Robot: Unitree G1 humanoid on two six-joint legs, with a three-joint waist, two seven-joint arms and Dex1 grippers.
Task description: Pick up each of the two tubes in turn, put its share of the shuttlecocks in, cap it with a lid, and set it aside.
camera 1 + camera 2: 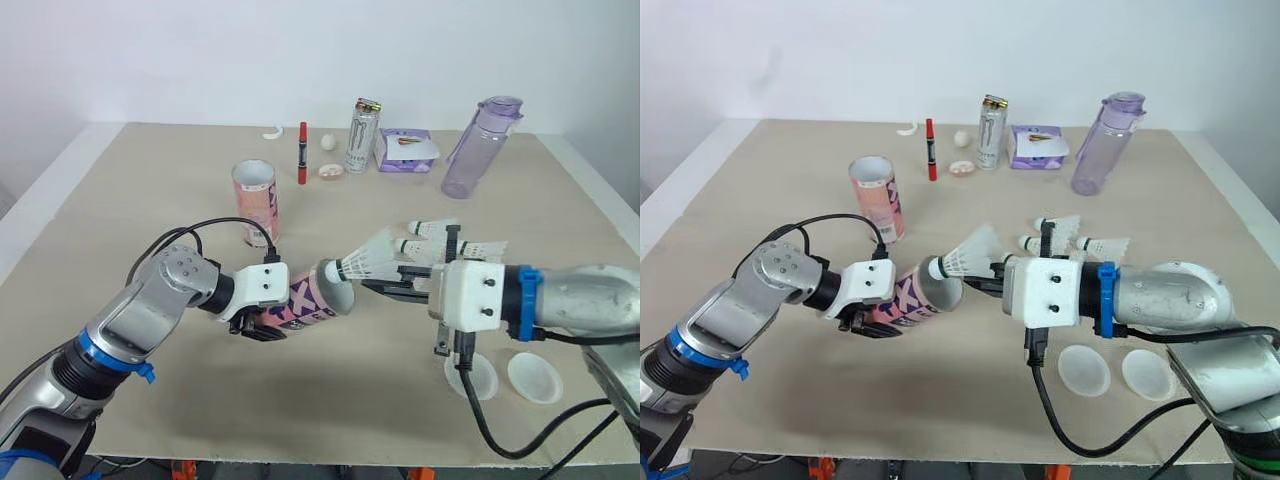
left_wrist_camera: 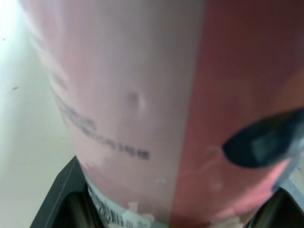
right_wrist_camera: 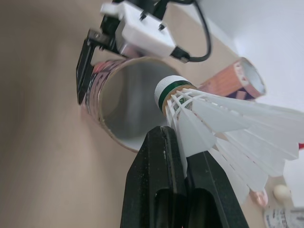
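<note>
I have the left gripper (image 1: 265,325) clamped on the held tube (image 1: 312,298), which is tipped on its side with its open mouth facing right. The second tube (image 1: 255,200) stands upright behind the held tube. Right at the held tube's mouth I see the cork of a shuttlecock (image 1: 368,260), its feathers pinched between the right gripper's (image 3: 176,142) closed fingers. Loose shuttlecocks (image 1: 445,238) lie right of the held tube and further back. Two lids (image 1: 470,376) lie right of it, nearer me.
</note>
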